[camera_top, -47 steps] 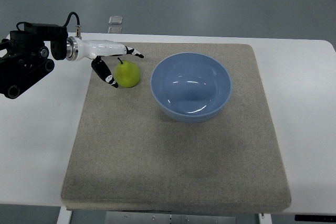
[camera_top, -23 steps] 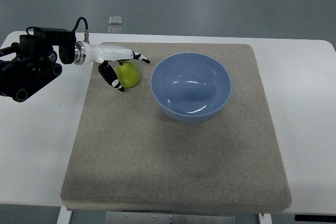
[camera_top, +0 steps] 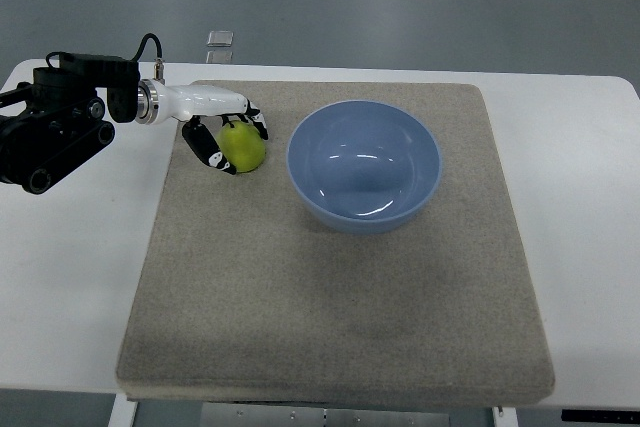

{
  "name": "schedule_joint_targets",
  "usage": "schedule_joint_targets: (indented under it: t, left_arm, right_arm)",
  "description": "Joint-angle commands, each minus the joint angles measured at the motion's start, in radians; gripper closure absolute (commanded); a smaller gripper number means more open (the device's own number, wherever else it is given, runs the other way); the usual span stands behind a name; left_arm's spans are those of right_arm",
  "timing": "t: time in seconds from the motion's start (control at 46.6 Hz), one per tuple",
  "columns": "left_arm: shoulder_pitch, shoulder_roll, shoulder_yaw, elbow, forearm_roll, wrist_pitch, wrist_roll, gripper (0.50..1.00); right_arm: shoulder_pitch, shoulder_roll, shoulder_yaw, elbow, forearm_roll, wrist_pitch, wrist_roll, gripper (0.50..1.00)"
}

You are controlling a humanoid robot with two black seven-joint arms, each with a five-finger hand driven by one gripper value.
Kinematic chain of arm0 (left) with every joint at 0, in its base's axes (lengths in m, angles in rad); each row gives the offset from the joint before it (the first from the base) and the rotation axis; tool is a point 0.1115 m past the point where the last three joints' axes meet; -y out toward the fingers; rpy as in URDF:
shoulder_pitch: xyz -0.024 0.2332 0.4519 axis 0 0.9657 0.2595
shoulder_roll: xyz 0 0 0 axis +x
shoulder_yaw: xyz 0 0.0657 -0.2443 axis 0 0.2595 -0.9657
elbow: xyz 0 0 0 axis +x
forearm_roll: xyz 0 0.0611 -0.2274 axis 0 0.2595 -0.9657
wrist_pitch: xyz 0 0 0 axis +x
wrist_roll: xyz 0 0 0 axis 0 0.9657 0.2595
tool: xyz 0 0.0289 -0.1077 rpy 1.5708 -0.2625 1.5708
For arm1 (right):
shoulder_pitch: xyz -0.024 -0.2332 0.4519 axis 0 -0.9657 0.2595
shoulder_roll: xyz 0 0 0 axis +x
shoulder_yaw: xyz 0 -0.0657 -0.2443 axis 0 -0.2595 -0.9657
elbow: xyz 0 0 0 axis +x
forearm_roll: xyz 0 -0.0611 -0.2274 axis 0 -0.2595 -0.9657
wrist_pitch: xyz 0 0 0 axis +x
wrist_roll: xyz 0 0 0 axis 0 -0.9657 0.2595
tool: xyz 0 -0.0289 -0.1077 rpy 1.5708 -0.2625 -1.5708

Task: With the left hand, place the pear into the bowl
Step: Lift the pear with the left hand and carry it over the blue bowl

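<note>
A green pear sits on the grey mat just left of the blue bowl. My left hand comes in from the left edge, white with black fingertips. Its fingers curl over the top of the pear and the thumb presses its near left side, so the hand is shut on the pear. The pear still rests on the mat. The bowl is empty and stands upright about a hand's width to the right. The right arm is out of view.
The mat lies on a white table. The black forearm of the left arm lies over the table's far left corner. A small clear object lies on the floor beyond the table.
The left hand moved in over the pear and its fingers, spread before, have closed around it. The pear has barely moved.
</note>
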Motion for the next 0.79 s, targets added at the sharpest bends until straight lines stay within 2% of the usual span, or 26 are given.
schedule_joint_targets:
  t: [0.0, 0.773]
  left_arm:
    - [-0.001, 0.0, -0.001, 0.0, -0.004, 0.0, -0.001, 1.0]
    - [-0.081, 0.011, -0.03, -0.012, -0.108, 0.017, -0.003, 1.0]
  right_arm:
    - [0.0, 0.0, 0.0, 0.0, 0.001, 0.0, -0.001, 0.576]
    - [0.0, 0.0, 0.0, 0.0, 0.001, 0.0, 0.0, 0.576]
